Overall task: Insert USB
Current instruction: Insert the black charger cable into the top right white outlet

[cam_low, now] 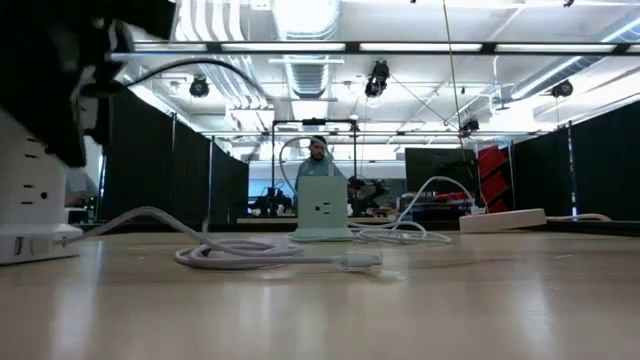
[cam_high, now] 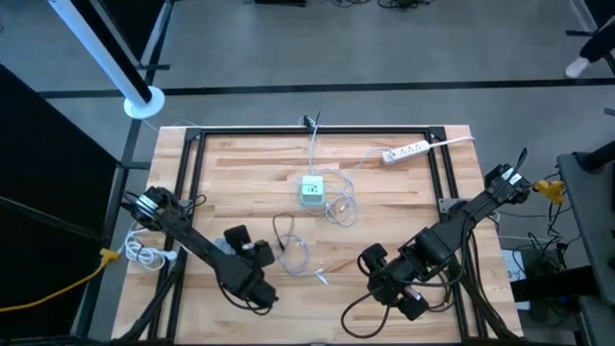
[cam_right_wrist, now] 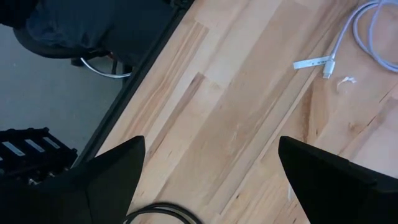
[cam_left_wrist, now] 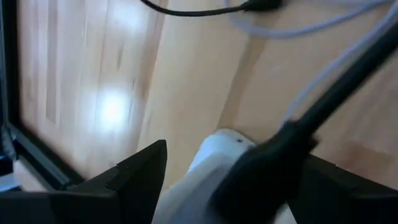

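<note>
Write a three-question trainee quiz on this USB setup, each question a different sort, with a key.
1. True or false: the white cable's plug is already in the green charger.
2. The power strip lies: A) between the arms B) at the table's far right C) off the table.
3. Fill in: the right gripper is ___ over bare wood.

Key: 1 false, the plug lies loose on the table; 2 B; 3 open. The left gripper has a white block between its fingers.

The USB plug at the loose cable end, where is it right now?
In the high view the USB plug lies on the table, near the front edge between both grippers, below the green charger block; neither gripper holds it.
</note>
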`<state>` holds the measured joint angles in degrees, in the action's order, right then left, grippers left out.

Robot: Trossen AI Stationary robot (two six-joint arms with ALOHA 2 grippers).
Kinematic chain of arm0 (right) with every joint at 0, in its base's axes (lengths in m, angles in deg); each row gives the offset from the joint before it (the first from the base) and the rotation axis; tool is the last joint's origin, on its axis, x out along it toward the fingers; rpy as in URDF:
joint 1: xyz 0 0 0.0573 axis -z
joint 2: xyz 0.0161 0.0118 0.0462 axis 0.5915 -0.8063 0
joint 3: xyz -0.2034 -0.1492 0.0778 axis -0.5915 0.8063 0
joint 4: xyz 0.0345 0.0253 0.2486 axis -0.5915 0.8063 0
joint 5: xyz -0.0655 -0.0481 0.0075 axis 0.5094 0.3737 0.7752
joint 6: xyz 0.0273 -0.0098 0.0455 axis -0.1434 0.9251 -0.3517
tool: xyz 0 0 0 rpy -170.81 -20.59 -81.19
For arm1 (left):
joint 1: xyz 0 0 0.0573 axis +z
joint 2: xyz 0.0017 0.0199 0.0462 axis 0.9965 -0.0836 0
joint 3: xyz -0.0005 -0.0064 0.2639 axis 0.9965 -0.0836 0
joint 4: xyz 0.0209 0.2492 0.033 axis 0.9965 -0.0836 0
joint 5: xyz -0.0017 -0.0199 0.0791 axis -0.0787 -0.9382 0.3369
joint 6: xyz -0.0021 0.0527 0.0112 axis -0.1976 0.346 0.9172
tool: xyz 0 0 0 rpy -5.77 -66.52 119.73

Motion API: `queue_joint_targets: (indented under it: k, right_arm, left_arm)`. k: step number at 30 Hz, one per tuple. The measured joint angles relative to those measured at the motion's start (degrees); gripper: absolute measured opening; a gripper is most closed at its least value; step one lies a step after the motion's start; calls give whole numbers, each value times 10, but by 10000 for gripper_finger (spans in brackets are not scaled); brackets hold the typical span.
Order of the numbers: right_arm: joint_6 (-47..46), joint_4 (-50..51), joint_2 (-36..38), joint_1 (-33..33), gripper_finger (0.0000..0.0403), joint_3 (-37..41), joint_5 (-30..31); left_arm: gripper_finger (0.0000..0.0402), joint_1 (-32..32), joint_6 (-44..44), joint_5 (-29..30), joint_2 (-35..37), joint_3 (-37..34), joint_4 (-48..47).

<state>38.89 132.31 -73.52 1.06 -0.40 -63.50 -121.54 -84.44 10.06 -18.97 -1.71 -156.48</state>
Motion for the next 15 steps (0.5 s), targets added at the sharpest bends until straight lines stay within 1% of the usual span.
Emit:
queue_joint_targets:
  k: [4, 8, 10, 12, 15]
  right_arm:
    - [0, -1, 0, 0, 353, 0, 0]
    - [-5, 0, 0, 0, 353, 0, 0]
    - [-16, 2, 0, 0, 353, 0, -1]
    - [-22, 4, 0, 0, 353, 0, -1]
    - [-25, 5, 0, 0, 353, 0, -1]
  left_arm:
    - [275, 0, 20, -1, 0, 48, -13]
    - [275, 4, 23, 4, 0, 97, -65]
    - [275, 6, 10, 49, 2, 130, -87]
    - [275, 6, 6, 129, 4, 163, -76]
    - [274, 6, 29, 247, 5, 204, -35]
